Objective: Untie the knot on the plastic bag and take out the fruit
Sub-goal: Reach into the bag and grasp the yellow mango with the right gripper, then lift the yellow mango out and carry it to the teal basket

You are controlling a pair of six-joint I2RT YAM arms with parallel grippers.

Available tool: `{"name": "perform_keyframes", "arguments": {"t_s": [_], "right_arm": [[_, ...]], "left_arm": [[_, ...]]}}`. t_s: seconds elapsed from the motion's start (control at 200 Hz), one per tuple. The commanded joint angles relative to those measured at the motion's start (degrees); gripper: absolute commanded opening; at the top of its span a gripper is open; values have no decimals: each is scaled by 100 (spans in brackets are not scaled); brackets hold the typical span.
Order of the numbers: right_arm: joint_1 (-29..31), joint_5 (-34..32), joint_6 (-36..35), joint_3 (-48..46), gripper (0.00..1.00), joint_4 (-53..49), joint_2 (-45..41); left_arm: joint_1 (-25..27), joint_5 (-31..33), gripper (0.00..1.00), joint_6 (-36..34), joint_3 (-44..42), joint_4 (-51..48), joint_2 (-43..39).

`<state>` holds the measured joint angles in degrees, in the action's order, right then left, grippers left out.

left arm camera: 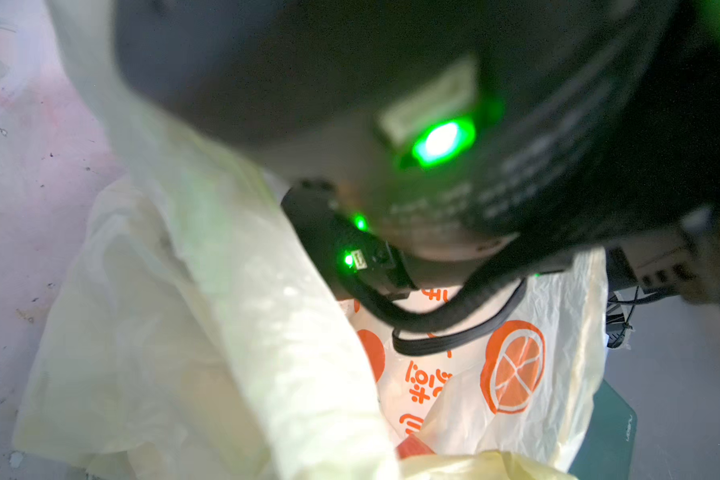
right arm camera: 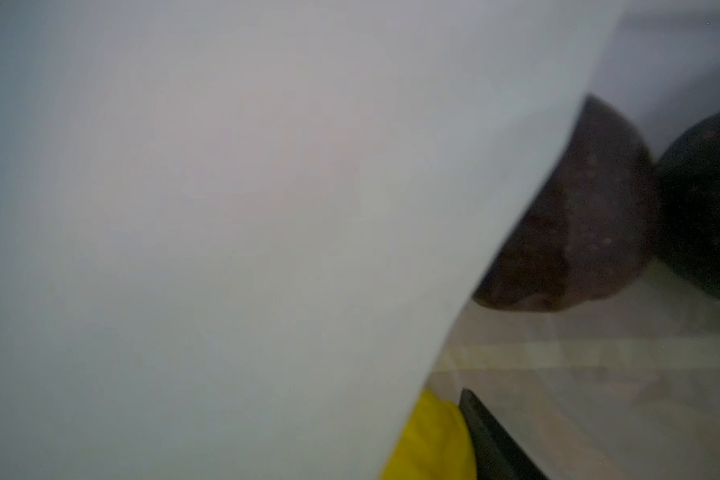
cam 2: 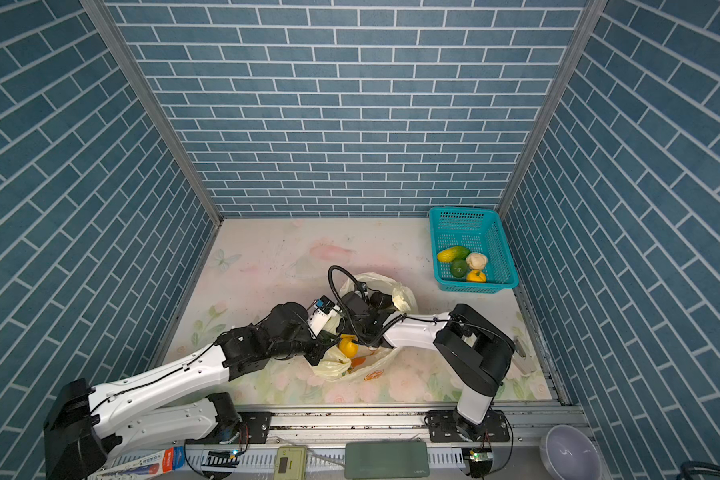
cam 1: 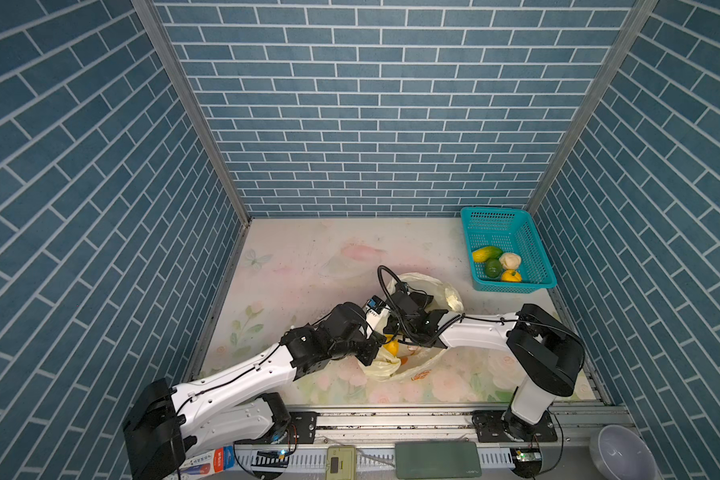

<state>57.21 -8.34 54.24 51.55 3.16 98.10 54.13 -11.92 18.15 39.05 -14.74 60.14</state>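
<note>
Looks like left fingers (cam 1: 368, 351) are clamped on the bag (cam 1: 381, 368) rim. The right fingers (right arm camera: 491, 440) are inside, can't tell how open. Dark fruit (right arm camera: 578, 216) just ahead, lemon (right arm camera: 429, 444) beside them.

Orange printed characters are seen on the thin translucent pale yellow plastic bag (left arm camera: 427, 386), but none can be read. A faint logo on the dark green flat slab (cam 1: 437, 459) is too small to read.
</note>
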Motion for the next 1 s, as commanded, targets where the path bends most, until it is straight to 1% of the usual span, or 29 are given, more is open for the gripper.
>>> {"name": "perform_keyframes", "arguments": {"t_s": [0.0, 0.275, 0.515, 0.665, 0.825, 0.995], "right_arm": [[-26, -163, 232, -194, 60, -184, -512], [-35, -199, 186, -281, 58, -1008, -1570], [-26, -99, 190, -207, 58, -2110, -2352], [-17, -37, 210, -166, 58, -2610, -2764], [-8, 77, 158, 195, 58, -3040, -3064], [-21, 142, -21, 988, 57, -3532, -3190]], "left_arm": [[-26, -89, 0, -92, -74, -174, -31], [-25, -45, 0, -97, 69, -109, 161], [-27, 253, 0, 61, 68, -3, 241], [-30, 401, 0, 117, 138, 22, 244], [-27, 463, 0, 140, 278, -2, 346], [-30, 472, 0, 151, 277, -2, 432]]}}
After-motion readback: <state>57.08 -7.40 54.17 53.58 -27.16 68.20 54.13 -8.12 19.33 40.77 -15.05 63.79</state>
